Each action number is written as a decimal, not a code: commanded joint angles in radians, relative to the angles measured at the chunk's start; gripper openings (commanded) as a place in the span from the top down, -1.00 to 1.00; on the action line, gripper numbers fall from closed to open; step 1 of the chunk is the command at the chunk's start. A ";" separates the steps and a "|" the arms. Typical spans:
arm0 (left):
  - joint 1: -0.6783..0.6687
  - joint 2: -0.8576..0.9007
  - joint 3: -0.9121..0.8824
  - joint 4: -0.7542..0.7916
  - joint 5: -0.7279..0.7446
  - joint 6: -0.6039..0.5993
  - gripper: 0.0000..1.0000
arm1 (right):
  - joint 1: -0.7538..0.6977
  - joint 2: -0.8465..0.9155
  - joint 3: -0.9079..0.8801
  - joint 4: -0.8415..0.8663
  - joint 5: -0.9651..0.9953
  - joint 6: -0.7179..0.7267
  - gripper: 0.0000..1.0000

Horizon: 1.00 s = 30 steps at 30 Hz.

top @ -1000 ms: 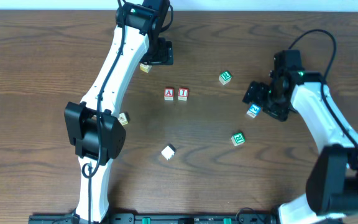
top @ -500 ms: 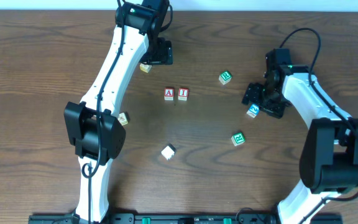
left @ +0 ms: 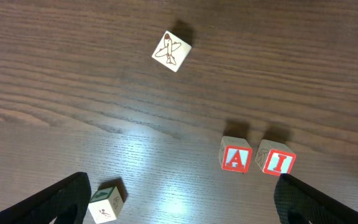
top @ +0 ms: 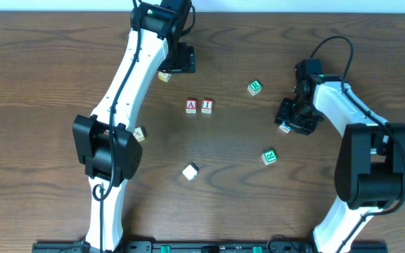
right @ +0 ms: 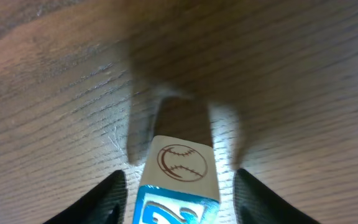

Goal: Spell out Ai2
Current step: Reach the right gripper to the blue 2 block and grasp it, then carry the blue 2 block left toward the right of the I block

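The right gripper (right: 180, 199) straddles the 2 block (right: 179, 165), fingers spread with gaps either side, not yet clamped, likely lined up to lift it. The A block (top: 191, 106) and I block (top: 207, 106) sit side by side; bare wood beyond the I leaves room, 1 green cube (top: 255, 87) lying near that route. The left gripper (left: 185, 205) hangs open, well apart

A block (left: 236, 158) beside I block (left: 281, 163); 2 block (right: 178, 180) well apart.

A block (top: 191, 106) just beside I block (top: 207, 106)
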 commanded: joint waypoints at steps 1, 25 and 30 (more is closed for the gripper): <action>0.005 -0.008 0.019 0.000 -0.010 -0.001 -0.91 | 0.016 0.008 0.016 -0.001 0.010 -0.005 -0.01; 0.026 -0.008 0.019 0.003 -0.068 0.015 -0.91 | 0.042 0.006 0.072 -0.015 -0.010 -0.261 0.85; 0.090 -0.008 0.019 0.000 -0.066 0.023 -0.91 | 0.116 0.006 0.230 -0.082 -0.085 -0.479 0.97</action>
